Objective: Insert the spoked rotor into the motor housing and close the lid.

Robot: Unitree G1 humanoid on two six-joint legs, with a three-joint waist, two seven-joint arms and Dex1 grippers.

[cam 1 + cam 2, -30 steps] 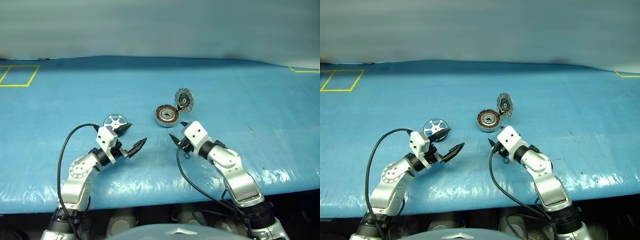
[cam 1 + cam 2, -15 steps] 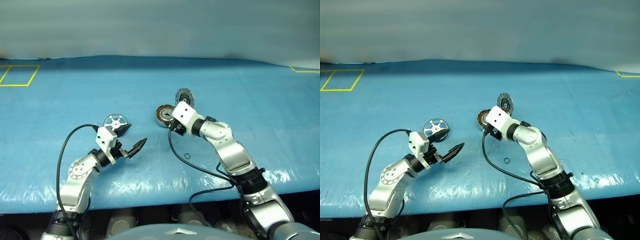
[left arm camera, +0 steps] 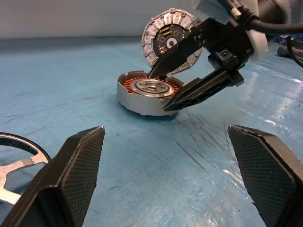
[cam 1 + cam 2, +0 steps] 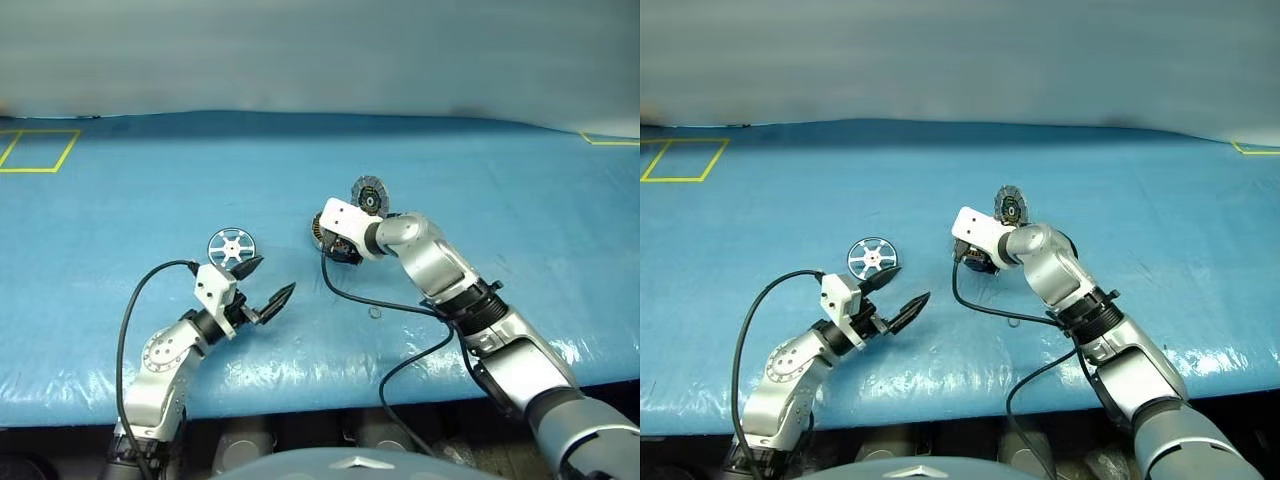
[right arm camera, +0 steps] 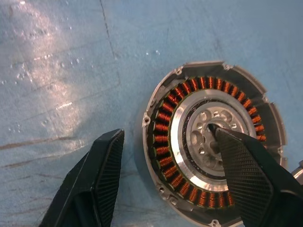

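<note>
Where it hung back, right gripper (image 3: 182,80) now straddles motor housing (image 3: 142,94).

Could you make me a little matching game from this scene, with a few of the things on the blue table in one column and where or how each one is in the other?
Things:
1. spoked rotor
2. motor housing
3. lid
4. left gripper

States:
A. standing up open on its hinge
B. lying flat on the blue table by the left gripper
C. open and holding nothing
D. under the open fingers of the right gripper, copper windings showing

Pairs: 1-B, 2-D, 3-A, 4-C
</note>
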